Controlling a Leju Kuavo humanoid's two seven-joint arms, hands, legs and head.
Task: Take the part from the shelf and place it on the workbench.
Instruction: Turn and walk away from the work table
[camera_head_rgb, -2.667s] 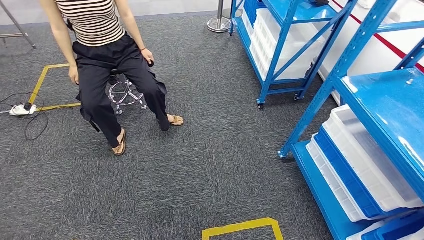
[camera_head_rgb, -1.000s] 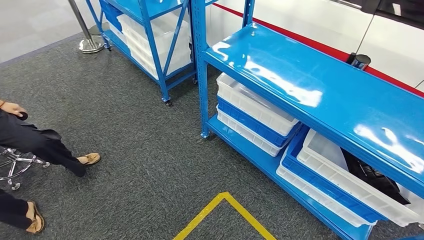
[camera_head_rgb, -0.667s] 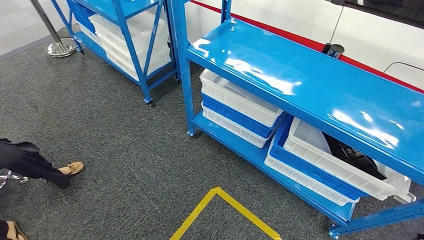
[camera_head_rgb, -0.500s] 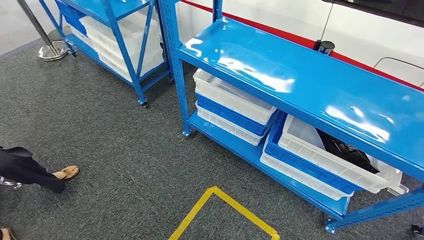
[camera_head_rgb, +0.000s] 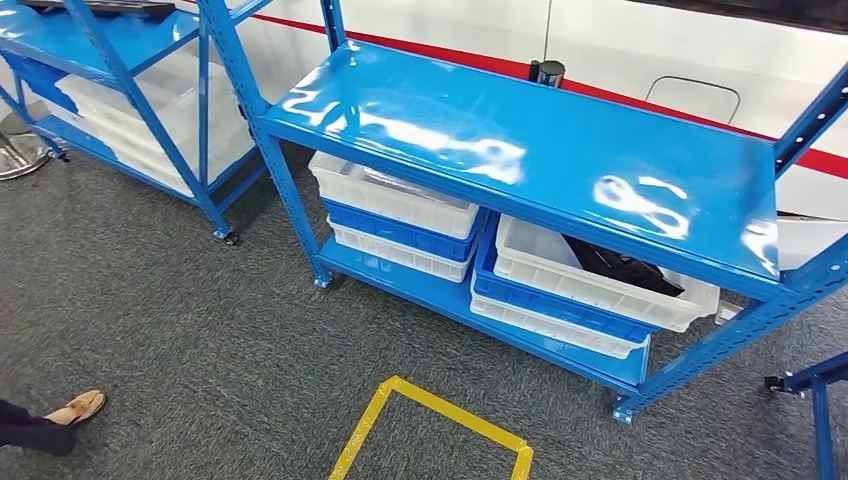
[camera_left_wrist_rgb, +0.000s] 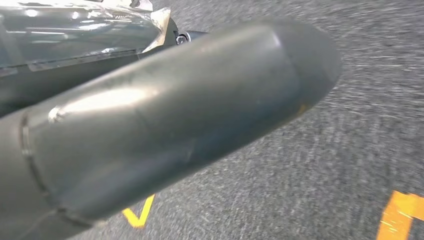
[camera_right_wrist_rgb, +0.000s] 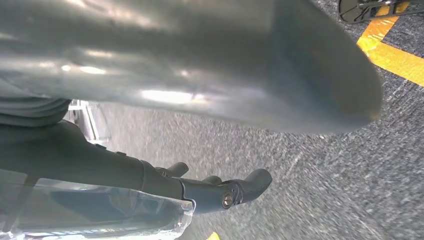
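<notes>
A blue shelf unit stands ahead in the head view, its glossy top bare, a small black cylinder showing behind the back edge. On its lower level a white bin holds a black part, half hidden under the top board. My left hand hangs over the carpet with its thick thumb apart from the dark fingers, holding nothing. My right hand also hangs over the carpet, dark fingers stretched out and nothing in them.
Stacked white and blue bins fill the lower level's left side. A second blue shelf stands to the left, another blue frame at the right edge. Yellow floor tape marks the grey carpet. A person's sandalled foot is at lower left.
The whole head view has swung right: the seated person has slid off to the left, and the shelf with the bins now sits in the middle, seen more squarely.
</notes>
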